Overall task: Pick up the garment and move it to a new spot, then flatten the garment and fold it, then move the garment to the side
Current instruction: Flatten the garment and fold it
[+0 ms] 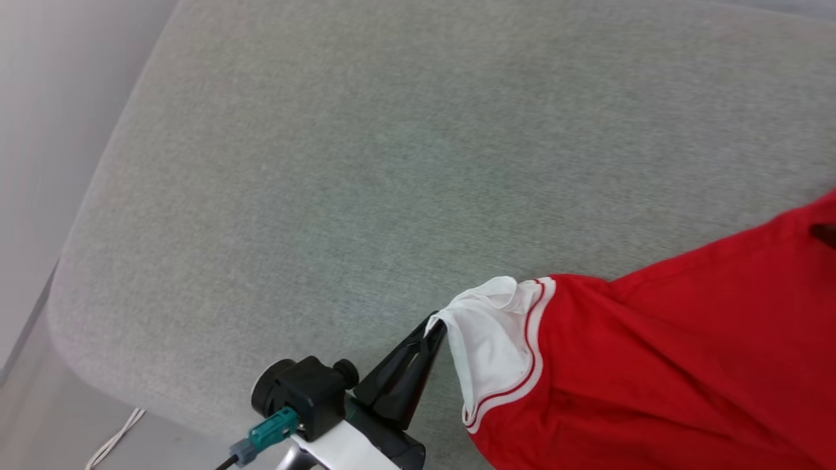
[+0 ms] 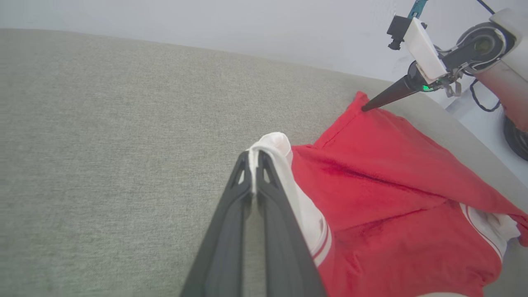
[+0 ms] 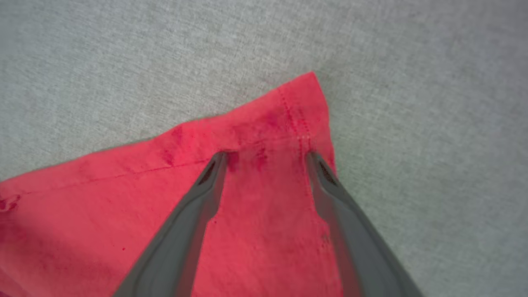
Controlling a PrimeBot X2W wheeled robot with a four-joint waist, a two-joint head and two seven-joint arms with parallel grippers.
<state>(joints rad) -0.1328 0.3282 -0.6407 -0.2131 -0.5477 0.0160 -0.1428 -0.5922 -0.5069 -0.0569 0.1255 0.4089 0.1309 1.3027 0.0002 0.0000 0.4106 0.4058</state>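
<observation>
Garment [image 1: 653, 365]: red jersey lying rumpled on the grey upholstered surface [image 1: 326, 163], toward its near right side.
Handling: judged light, limp and not fragile; it sags wherever unsupported, so hem corners and sleeve edges give the best hold.
Left gripper [image 2: 253, 154]: fingers pinched together on the white sleeve [image 1: 486, 326]; arm angled low.
Right gripper [image 3: 267, 154]: fingers spread wide, tips apparently touching the red hem corner [image 3: 305, 103]; nothing clamped.
</observation>
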